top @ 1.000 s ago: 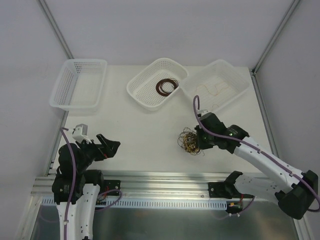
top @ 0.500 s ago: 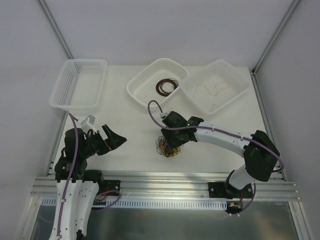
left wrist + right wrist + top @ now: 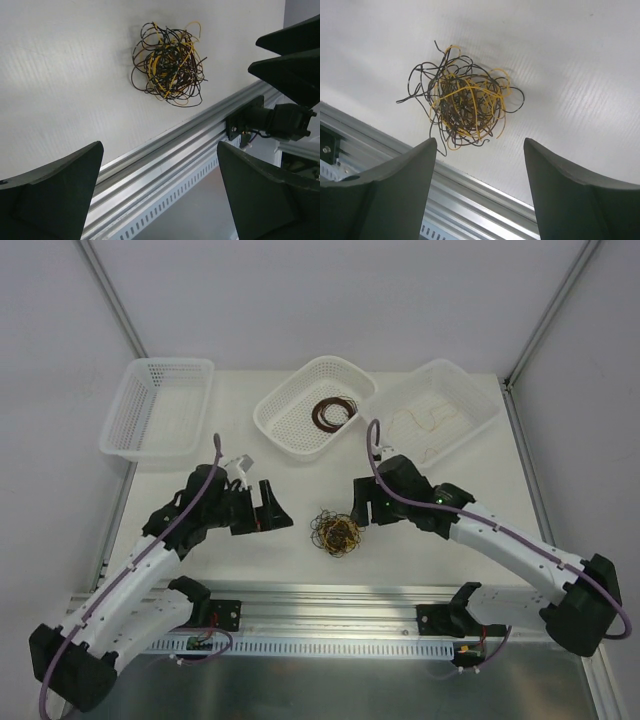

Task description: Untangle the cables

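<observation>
Lab test cell, by my read: aluminium rail along the near edge of a white table, blank white panels boxing me in.

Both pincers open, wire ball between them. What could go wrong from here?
1. The tangled ball of thin black, brown and yellow wires is densely knotted; the left pincer or right pincer would likely pinch several strands and lift the whole clump.
2. It lies near the aluminium rail; dragging it that way might snag loops there.
</observation>
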Action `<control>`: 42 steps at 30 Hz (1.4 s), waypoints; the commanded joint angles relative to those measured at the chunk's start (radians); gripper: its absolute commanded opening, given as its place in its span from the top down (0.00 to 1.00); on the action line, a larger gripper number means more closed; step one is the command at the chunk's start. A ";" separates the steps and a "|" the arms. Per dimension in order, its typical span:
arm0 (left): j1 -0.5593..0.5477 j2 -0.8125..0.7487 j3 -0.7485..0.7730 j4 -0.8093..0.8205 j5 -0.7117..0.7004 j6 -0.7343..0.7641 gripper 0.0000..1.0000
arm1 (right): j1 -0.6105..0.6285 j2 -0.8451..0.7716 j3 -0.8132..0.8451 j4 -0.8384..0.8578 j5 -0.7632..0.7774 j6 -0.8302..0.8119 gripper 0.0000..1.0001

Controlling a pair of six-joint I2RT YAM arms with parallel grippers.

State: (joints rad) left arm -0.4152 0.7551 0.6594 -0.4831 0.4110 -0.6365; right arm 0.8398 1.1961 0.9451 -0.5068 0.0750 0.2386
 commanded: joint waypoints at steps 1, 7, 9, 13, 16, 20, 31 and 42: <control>-0.114 0.107 0.068 0.132 -0.135 0.036 0.03 | -0.024 -0.084 -0.067 0.060 0.026 0.103 0.26; -0.336 0.331 0.172 0.141 -0.271 0.248 0.08 | -0.047 -0.211 -0.245 0.209 -0.029 0.198 0.27; -0.401 0.403 0.198 0.141 -0.308 0.302 0.11 | -0.047 -0.233 -0.276 0.232 -0.035 0.221 0.27; -0.432 0.501 0.221 0.144 -0.334 0.377 0.17 | -0.047 -0.268 -0.344 0.277 -0.029 0.252 0.28; -0.439 0.559 0.232 0.149 -0.328 0.409 0.34 | -0.047 -0.277 -0.368 0.307 -0.029 0.265 0.28; -0.441 0.599 0.243 0.153 -0.344 0.435 0.45 | -0.038 -0.247 -0.365 0.330 -0.044 0.257 0.28; -0.448 0.670 0.250 0.193 -0.287 0.469 0.62 | -0.001 -0.136 -0.330 0.405 -0.026 0.258 0.28; -0.448 0.544 0.261 0.192 -0.268 0.459 1.00 | 0.054 0.131 -0.247 0.530 -0.043 0.265 0.32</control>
State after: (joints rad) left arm -0.8577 1.3876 0.8879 -0.3115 0.1234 -0.1833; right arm 0.8757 1.2823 0.6476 -0.0647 0.0383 0.4873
